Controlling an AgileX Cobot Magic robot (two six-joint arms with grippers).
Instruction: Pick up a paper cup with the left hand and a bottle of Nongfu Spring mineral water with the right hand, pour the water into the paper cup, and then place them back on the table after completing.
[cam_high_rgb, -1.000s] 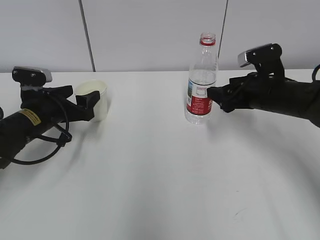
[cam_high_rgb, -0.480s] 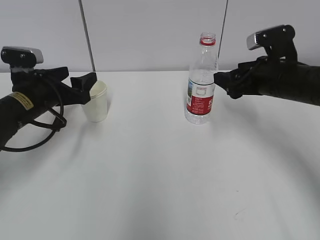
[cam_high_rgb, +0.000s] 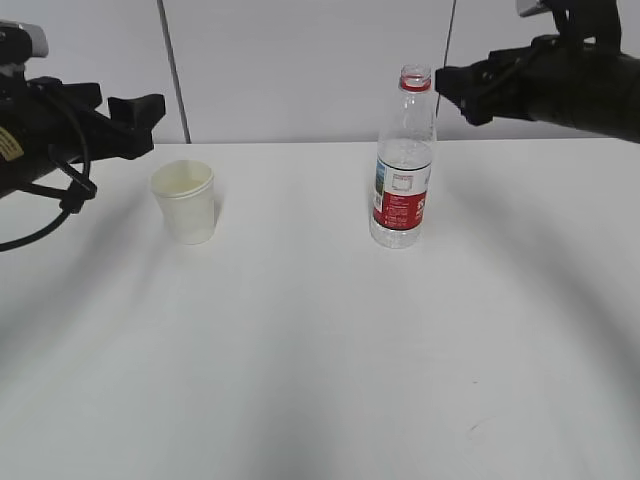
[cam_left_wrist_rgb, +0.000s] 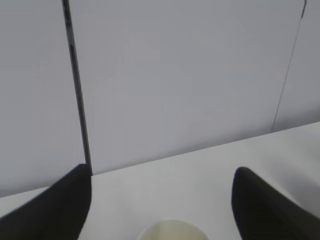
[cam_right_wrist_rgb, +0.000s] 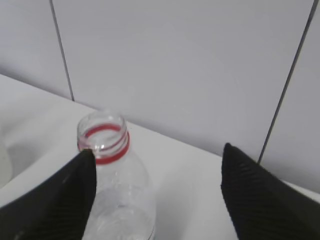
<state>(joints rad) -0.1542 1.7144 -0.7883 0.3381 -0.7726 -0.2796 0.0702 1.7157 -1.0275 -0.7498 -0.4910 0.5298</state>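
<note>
A cream paper cup stands upright on the white table; its rim shows at the bottom of the left wrist view. My left gripper is open and empty, raised above and to the left of the cup. The open clear bottle with a red-and-white label stands at the middle right, with water to just above the label. My right gripper is open and empty, level with the bottle's red-ringed neck and just to its right.
A grey tiled wall runs behind the table's far edge. Loose black cables hang from the left arm.
Both arms have risen and drawn back. The left gripper has come off the cup, which still stands upright. The right gripper has gone from label height to neck height.
</note>
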